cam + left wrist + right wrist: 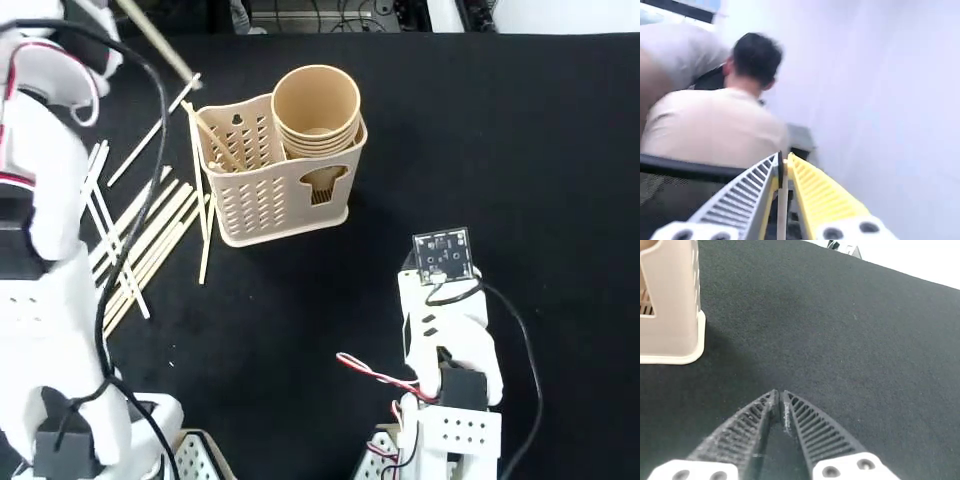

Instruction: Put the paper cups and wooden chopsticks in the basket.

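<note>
**Cups in, most of the chopsticks yet to go**

The left jaws are pinched shut on a single wooden chopstick (782, 207), which runs up between them. They are lifted off the counter and tipped toward the room, so I cannot tell from their own view how they stand to the basket. The right jaws are pressed together with nothing in them. They are low over bare black counter (850, 330), with a corner of the basket (675, 315) a little way ahead of them.

Judging by how things lie, the cup half of the job is done. The paper cups (315, 100) sit nested as one stack in the basket compartment nearer the right jaws. The compartment beyond it holds a few stowed chopsticks (222, 148) standing at a slant.

What is left is the bulk of the sticks. Two or so stray chopsticks (205, 230) lie close along the basket's outer wall, on the side away from the right jaws. Farther out on that side, a scatter of loose chopsticks (150, 235) lies flat on the counter, some crossing one another.

As for what stands in the way, the left arm's black cable (155, 120) hangs across that scatter, and the arm's white body covers part of it. The slanted sticks already stowed probably narrow the opening for the next one. The basket itself sits between the right jaws and the pile.
</note>
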Robot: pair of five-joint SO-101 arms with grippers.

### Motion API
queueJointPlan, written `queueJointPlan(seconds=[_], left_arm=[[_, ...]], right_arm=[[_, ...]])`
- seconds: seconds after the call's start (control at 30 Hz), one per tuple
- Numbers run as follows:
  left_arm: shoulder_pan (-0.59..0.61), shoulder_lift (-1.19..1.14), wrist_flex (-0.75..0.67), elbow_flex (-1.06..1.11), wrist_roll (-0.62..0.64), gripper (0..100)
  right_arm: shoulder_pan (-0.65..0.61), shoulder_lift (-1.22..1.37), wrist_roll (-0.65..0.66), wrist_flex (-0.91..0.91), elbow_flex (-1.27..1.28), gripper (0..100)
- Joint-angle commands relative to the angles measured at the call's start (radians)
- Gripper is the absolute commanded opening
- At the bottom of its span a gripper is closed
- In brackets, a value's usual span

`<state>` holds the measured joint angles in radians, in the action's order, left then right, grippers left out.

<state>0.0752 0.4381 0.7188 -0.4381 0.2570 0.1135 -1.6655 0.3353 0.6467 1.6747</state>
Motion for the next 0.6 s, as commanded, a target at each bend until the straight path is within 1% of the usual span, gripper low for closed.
queueJointPlan(seconds=[0.0, 0.1, 0.27, 0.57], left_arm=[[-0.094, 0.012, -0.046, 0.012, -0.011, 3], [-0.125, 0.009, -0.046, 0.093, -0.003, 3], [-0.13, 0.021, -0.048, 0.236, -0.003, 3], [-0.131, 0.021, -0.04, 0.338, -0.003, 3]], right_arm=[[-0.011, -0.012, 0.006, -0.017, -0.007, 1.3], [-0.009, -0.012, 0.006, -0.018, -0.007, 1.3], [-0.011, -0.012, 0.006, -0.02, -0.007, 1.3], [-0.009, -0.012, 0.006, -0.02, -0.007, 1.3]])
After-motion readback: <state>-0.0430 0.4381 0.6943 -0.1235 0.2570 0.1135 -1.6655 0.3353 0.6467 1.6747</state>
